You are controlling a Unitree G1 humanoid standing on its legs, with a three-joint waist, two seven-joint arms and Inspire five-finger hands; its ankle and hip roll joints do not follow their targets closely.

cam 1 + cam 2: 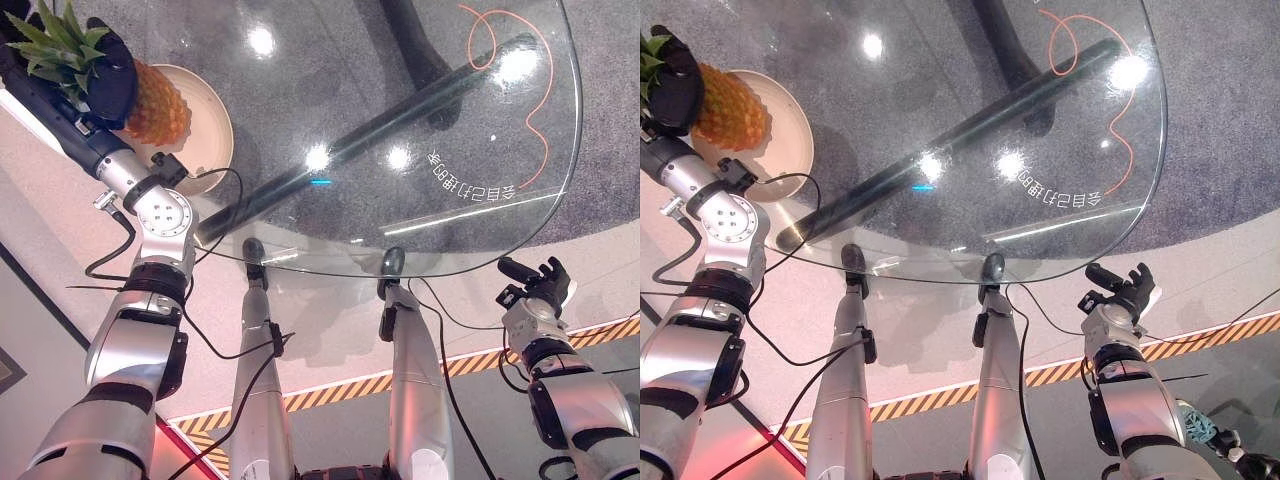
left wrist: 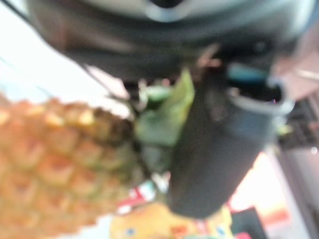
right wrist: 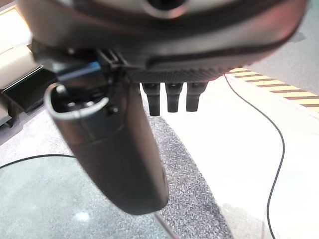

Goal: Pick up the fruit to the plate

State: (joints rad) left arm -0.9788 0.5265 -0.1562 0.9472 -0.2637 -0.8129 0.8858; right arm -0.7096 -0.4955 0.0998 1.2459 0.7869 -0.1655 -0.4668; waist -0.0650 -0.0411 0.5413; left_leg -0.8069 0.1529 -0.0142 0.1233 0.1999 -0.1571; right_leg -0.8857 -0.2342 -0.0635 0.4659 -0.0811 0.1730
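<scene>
- Table (image 1: 480, 130): round glass top, the biggest item I see from the head view; the plate sits at its far left.
- Plate (image 1: 212, 128): cream, shallow, directly beneath the pineapple's body, so I judge the coming move to be a short lowering, not a carry.
- Pineapple (image 1: 158, 102): over the plate's left part; whether it touches the plate I cannot tell. Long axis runs roughly upright, crown up, base down toward the plate.
- Left hand (image 1: 108, 72): fingers curled round the pineapple at the crown end, gripping it; much the nearer hand.
- Right hand (image 1: 540, 280): well apart, off the table's near right edge, fingers relaxed, holding nothing.
</scene>
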